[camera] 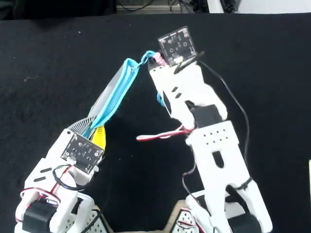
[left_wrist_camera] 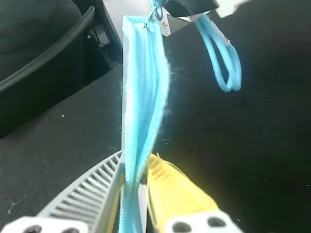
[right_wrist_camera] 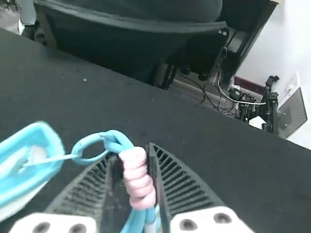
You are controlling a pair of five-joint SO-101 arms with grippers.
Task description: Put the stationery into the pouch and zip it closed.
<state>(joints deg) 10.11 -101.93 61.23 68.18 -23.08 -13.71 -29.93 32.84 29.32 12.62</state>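
Above the black table (camera: 48, 73), strung between both arms: pouch (camera: 114, 94). Left gripper (camera: 94, 130) clamped on its near end, right gripper (right_wrist_camera: 132, 154) pinched on the pink zipper pull (right_wrist_camera: 137, 179). Likely trouble: pull slipping free, or fabric dragging out of the left jaws, through overtension. Long axis diagonal, pull end pointing away toward far centre.

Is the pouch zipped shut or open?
Shut, it seems: the pouch has its zip edges together, with the slider at the end by the right gripper.
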